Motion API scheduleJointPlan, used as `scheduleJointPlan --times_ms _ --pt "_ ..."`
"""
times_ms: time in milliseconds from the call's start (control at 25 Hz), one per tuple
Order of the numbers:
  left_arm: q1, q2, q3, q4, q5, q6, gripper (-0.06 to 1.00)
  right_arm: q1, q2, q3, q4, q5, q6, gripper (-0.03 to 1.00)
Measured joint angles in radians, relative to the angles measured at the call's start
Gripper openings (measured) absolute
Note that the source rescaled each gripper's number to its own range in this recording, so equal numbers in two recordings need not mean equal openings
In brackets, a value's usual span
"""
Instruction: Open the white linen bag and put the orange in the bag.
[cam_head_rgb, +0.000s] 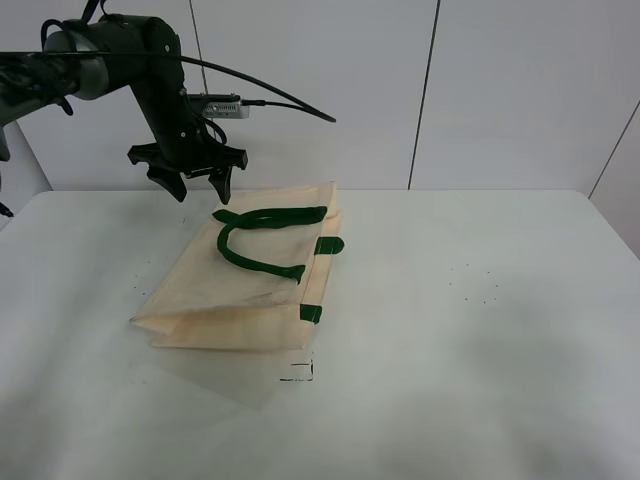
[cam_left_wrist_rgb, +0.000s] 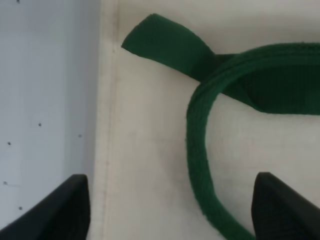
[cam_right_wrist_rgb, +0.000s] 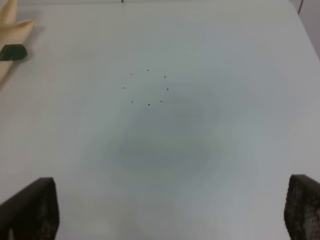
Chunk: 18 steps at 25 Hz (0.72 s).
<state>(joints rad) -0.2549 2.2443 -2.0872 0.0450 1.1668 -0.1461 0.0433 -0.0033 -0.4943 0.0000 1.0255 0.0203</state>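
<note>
The white linen bag (cam_head_rgb: 240, 290) lies flat on the table, left of centre, with its dark green handles (cam_head_rgb: 250, 262) on top. My left gripper (cam_head_rgb: 203, 190) is open and hangs well above the bag's far left corner, beside the handle end. In the left wrist view the gripper (cam_left_wrist_rgb: 172, 215) is open over the bag's cloth (cam_left_wrist_rgb: 145, 150), with the green handle (cam_left_wrist_rgb: 197, 150) between the fingertips. My right gripper (cam_right_wrist_rgb: 167, 215) is open and empty over bare table; the right arm is out of the exterior view. A corner of the bag (cam_right_wrist_rgb: 10, 25) shows in the right wrist view. The orange is not in view.
A ring of small black dots (cam_head_rgb: 470, 285) marks the white table right of the bag; it also shows in the right wrist view (cam_right_wrist_rgb: 148, 87). A small black mark (cam_head_rgb: 298, 372) lies by the bag's near corner. White wall panels stand behind the table.
</note>
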Motion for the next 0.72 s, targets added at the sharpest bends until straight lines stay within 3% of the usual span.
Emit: scheduleJointPlan --times_ms 160,440,720 --pt "0.059 0.000 0.000 -0.053 0.016 0.004 0.82 0.000 0.000 0.000 0.000 0.000 0.000 1.00" --pt "0.226 -0.002 0.014 -0.029 0.020 0.012 0.82 0.000 0.000 0.000 0.000 0.000 0.000 1.00" --pt "0.253 -0.094 0.180 -0.030 0.020 0.012 0.82 0.000 0.000 0.000 0.000 0.000 0.000 1.00"
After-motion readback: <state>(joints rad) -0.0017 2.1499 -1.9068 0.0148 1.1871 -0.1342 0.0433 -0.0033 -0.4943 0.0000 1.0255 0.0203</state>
